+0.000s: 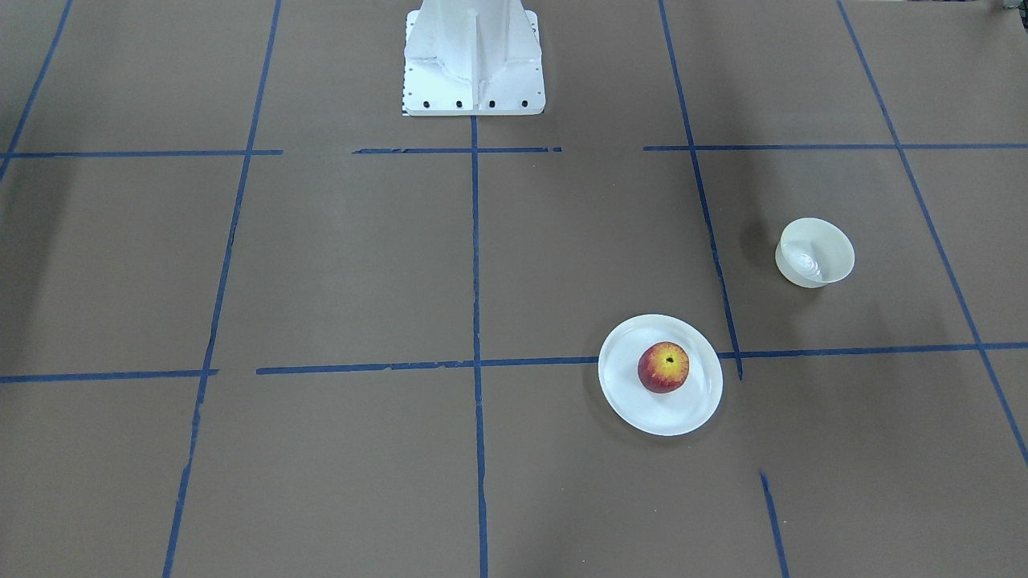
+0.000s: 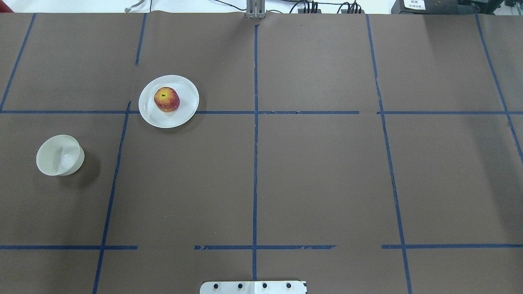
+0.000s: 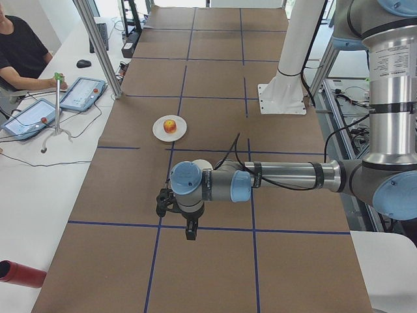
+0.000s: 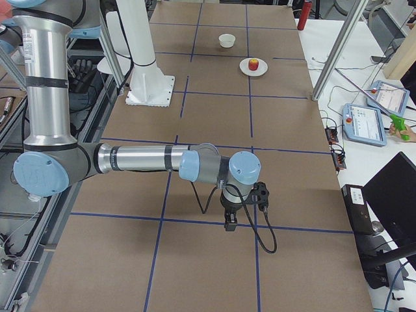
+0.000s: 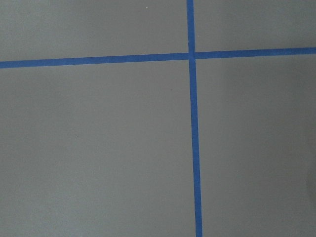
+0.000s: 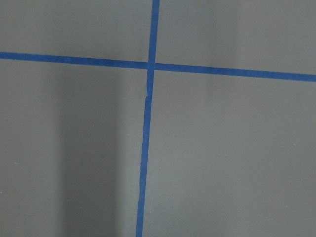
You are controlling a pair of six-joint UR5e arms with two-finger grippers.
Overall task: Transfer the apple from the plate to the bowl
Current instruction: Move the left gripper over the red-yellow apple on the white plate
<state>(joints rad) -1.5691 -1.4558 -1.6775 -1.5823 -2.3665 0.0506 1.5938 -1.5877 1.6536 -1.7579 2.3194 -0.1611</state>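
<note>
The red apple (image 1: pixel 663 367) with a yellow patch round its stem lies on the flat white plate (image 1: pixel 695 405); both also show in the overhead view, apple (image 2: pixel 166 99) on plate (image 2: pixel 186 107). The small off-white bowl (image 1: pixel 815 253) (image 2: pixel 60 155) stands empty, apart from the plate. Neither gripper shows in the overhead or front views. My left gripper (image 3: pixel 190 231) hangs over the table nearer that camera than the plate. My right gripper (image 4: pixel 229 224) hangs far from the dishes. I cannot tell whether either is open or shut. The wrist views show only table.
The brown table covering carries a grid of blue tape lines (image 2: pixel 255 122). The white robot base (image 1: pixel 474 68) stands at the table's middle edge. An operator (image 3: pixel 23 52) with tablets (image 3: pixel 81 93) sits beside the table. A red cylinder (image 3: pixel 19 274) lies off the table.
</note>
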